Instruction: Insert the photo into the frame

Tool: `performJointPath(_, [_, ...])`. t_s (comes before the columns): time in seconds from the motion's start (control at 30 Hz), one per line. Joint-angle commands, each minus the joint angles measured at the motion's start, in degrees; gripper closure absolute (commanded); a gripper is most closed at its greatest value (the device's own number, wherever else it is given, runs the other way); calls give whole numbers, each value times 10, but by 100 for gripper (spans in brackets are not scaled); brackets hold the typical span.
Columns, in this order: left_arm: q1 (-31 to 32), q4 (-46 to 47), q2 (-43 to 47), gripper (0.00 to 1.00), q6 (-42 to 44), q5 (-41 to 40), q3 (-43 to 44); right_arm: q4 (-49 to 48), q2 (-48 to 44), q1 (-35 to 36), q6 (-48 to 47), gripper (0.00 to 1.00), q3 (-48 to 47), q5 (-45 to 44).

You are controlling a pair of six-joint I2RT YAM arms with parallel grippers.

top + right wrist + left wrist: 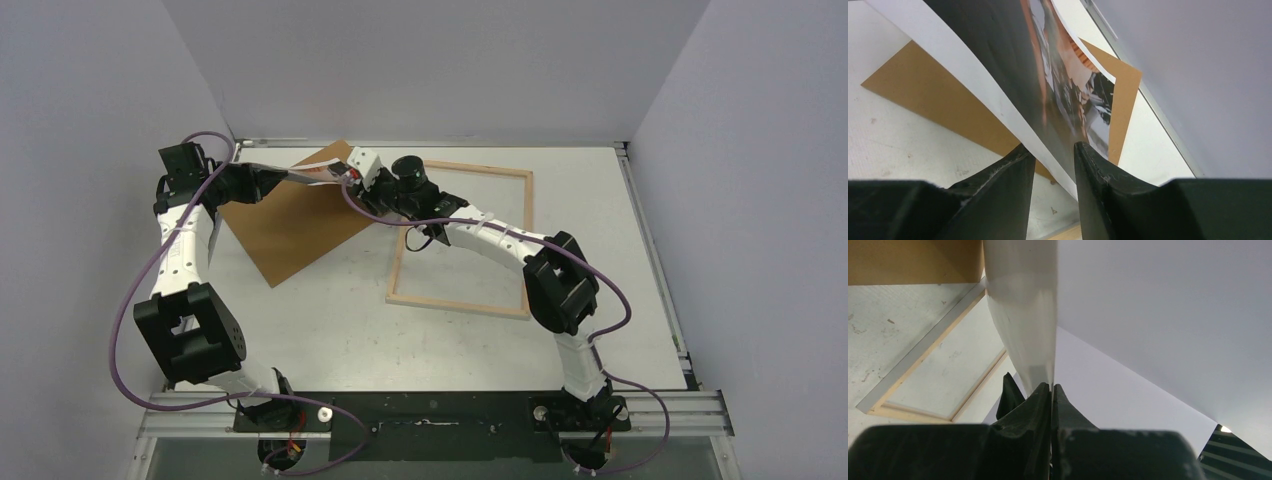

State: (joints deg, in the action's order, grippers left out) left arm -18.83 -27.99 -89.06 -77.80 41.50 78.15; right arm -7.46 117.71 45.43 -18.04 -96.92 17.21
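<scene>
The left gripper (pixel 1052 388) pinches the photo (pixel 1023 315) tight by one edge, fingertips closed on the white sheet. The right gripper (pixel 1053 152) brackets another edge, jaws apart, with the print curving up between them. The photo hangs in the air over the far corner of the brown hardboard sheet (pixel 290 225), just left of the pale wooden frame (pixel 455 303), which lies flat on the white table (pixel 330 330).

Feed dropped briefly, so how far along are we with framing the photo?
Done: the photo is lifted, pinched in the left hand. In hand: the right hand straddles its edge, unclosed. Left: lay it in the frame, which lies empty beside the hardboard.
</scene>
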Motion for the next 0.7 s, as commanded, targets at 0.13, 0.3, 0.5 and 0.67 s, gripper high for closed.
performJointPath(0.13, [1, 30, 23, 100, -24, 24, -2, -18, 5, -4, -3, 79, -32, 38])
performJointPath(0.3, [0, 34, 20, 100, -31, 31, 2, -12, -2, -4, -8, 90, -29, 45])
performJointPath(0.5, [0, 53, 16, 82, -39, 39, 12, 8, -10, -3, -7, 100, -39, 52])
performJointPath(0.67, [-1, 74, 11, 56, -33, 43, 24, -2, -31, -5, 27, 100, -32, 64])
